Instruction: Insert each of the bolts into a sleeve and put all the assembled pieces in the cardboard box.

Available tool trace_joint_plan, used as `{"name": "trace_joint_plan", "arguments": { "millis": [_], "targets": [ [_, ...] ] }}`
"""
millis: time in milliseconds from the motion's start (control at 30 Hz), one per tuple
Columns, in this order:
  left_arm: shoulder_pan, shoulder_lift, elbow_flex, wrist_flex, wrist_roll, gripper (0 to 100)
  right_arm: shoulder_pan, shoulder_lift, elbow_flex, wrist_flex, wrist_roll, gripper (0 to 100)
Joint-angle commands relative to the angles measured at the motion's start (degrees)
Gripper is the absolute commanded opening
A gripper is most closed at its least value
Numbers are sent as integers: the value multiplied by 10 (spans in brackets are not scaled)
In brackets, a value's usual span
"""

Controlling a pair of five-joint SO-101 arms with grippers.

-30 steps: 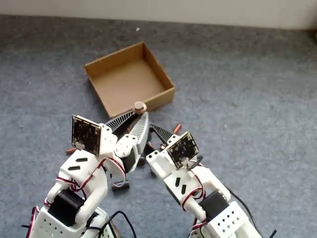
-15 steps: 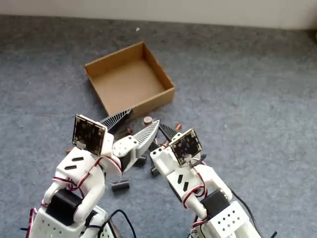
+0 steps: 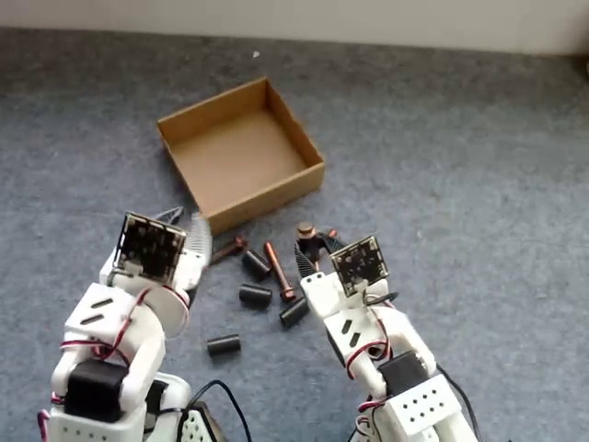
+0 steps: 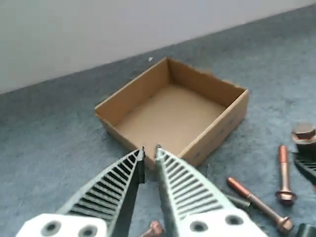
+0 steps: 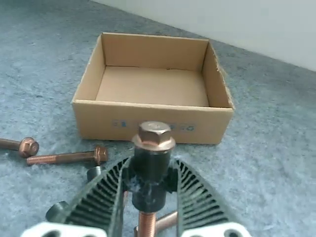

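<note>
My right gripper (image 3: 308,250) (image 5: 150,170) is shut on a black sleeve (image 5: 150,170) with a copper bolt (image 5: 154,136) through it, held upright just in front of the cardboard box (image 3: 267,198) (image 5: 153,121). The box is open and empty. My left gripper (image 3: 184,227) (image 4: 149,151) is high, at the box's near left corner. It is all but shut, with nothing between its fingers. Loose bolts (image 3: 277,269) (image 3: 229,249) (image 4: 282,175) and black sleeves (image 3: 256,265) (image 3: 255,296) (image 3: 294,311) lie on the carpet between the arms.
One more sleeve (image 3: 224,345) lies nearer the arm bases. Another bolt (image 5: 66,157) lies in front of the box wall. Grey carpet stretches open to the right and behind the box, up to a pale wall.
The left gripper opened and let go of the bolt-and-sleeve piece, drew back to the left and closed. The right gripper now holds the piece, a little farther right.
</note>
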Motion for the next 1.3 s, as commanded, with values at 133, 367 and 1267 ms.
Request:
{"name": "trace_joint_plan", "arguments": {
  "millis": [133, 367, 1267],
  "targets": [
    [-136, 2, 122, -1, -10, 6, 25, -9, -9, -13, -1, 5],
    [-175, 2, 240, -53, -19, 7, 22, -1, -100, 131, -47, 5],
    [-175, 2, 320, -124, -65, 7, -3, 843, -893, 85, -43, 5]
  ]
}}
